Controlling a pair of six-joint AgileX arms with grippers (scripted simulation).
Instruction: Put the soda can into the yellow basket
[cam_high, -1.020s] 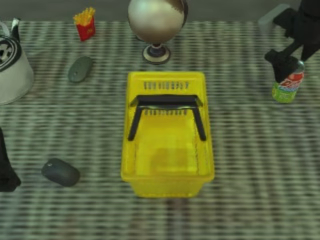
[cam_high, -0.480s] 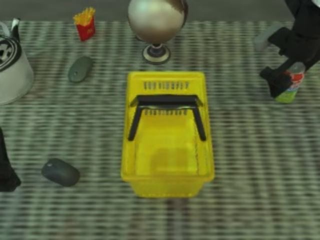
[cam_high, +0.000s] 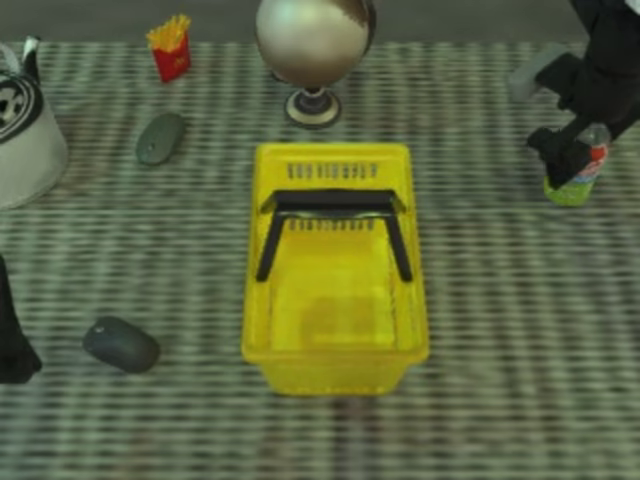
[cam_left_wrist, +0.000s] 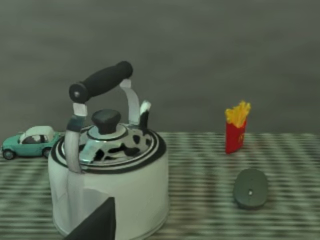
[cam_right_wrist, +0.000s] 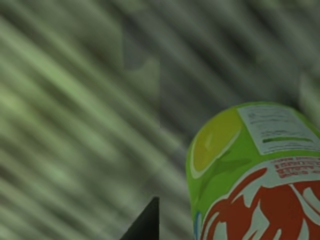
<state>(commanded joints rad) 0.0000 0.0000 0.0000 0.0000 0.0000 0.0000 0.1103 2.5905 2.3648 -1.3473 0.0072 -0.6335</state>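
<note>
Your right gripper (cam_high: 572, 160) sits at the far right of the table, down against the soda can (cam_high: 578, 178), which stands upright on the striped cloth, well apart from the yellow basket (cam_high: 336, 355) at the table's middle. You cannot tell whether the fingers are clamped on the can or merely beside it (the arm covers its upper part from above). The right wrist view shows the can's (cam_right_wrist: 255, 170) green and red side very close. The basket's black handle (cam_high: 333, 205) lies folded across it. Your left arm waits at the left edge.
</note>
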